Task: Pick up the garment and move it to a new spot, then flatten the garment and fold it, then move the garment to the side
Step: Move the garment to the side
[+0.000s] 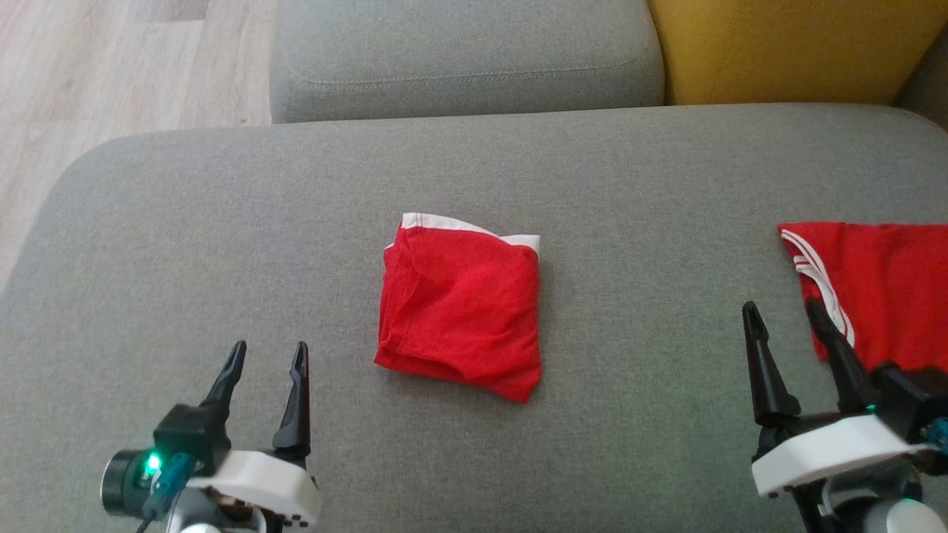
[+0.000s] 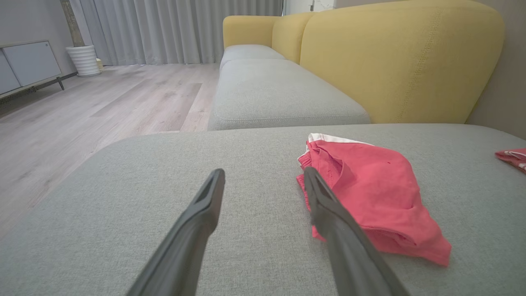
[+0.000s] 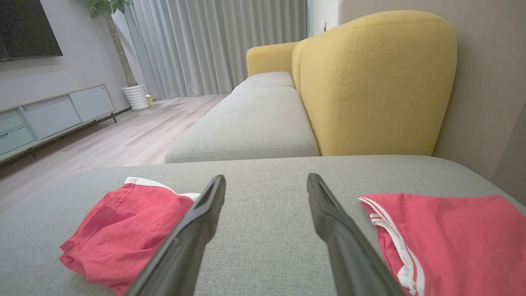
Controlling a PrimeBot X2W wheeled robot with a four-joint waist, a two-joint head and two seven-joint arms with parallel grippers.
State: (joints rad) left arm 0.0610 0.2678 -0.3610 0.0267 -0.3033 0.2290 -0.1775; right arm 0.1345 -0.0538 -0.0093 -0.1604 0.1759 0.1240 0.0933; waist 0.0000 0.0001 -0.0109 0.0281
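Head view: the folded red garment (image 1: 459,311) lies in the middle of the grey cushion (image 1: 222,222), with its white band on the far edge. It is almost square, a little longer in the direction away from the robot. The left gripper (image 1: 268,354) is at the lower left with its 2 fingers spread and nothing between them. The garment is ahead of it and to its right, quite near. The right gripper (image 1: 781,309) is also spread and empty. It stands well apart from the folded garment, just beside a second red garment (image 1: 881,289) at the right edge.

Left wrist view: the folded garment (image 2: 378,193) is to the right of the line of the fingers. The right finger overlaps its near left edge in the picture, but I cannot tell if it touches.

Right wrist view: the folded garment (image 3: 123,230) is far to the left, and the second garment (image 3: 452,230) is close on the right.

I judge that the left arm is the nearer one, and it must go forward and to the right.
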